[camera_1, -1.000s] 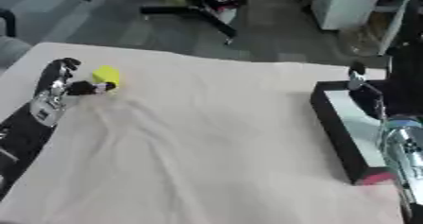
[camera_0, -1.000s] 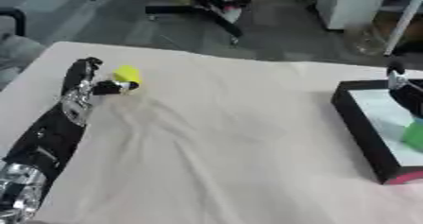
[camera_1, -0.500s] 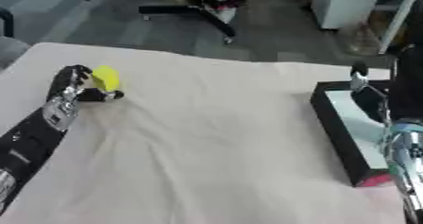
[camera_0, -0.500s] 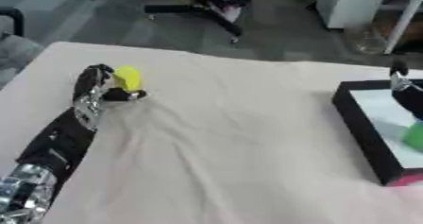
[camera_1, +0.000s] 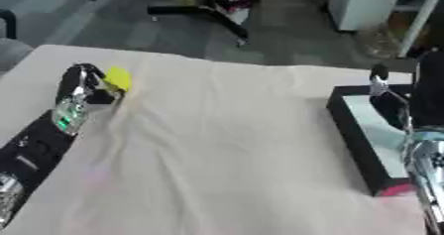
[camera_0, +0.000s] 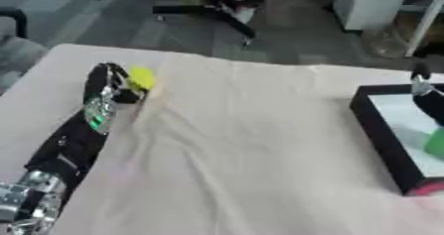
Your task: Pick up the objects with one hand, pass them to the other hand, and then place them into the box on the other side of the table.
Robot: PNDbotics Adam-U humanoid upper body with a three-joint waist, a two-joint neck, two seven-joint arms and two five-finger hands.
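Note:
A small yellow object [camera_0: 140,78] sits at the far left of the cloth-covered table [camera_0: 243,149]. My left hand [camera_0: 106,89] reaches up from the lower left, and its fingers curl round the yellow object from the left side. At the right stands a black box [camera_0: 378,130] with a white inside and a green object [camera_0: 436,142] in it. My right hand [camera_1: 382,87] hovers over the box's near-left part, fingers straight and pointing away, holding nothing.
The beige cloth is wrinkled in the middle of the table. Beyond the far edge lie a grey floor, an office chair base [camera_0: 208,12] and a white cabinet [camera_0: 371,3]. A grey seat [camera_0: 16,50] stands off the left edge.
My left hand has slid a little forward and right, and its fingers have closed in on the yellow object. The right hand has stayed over the box.

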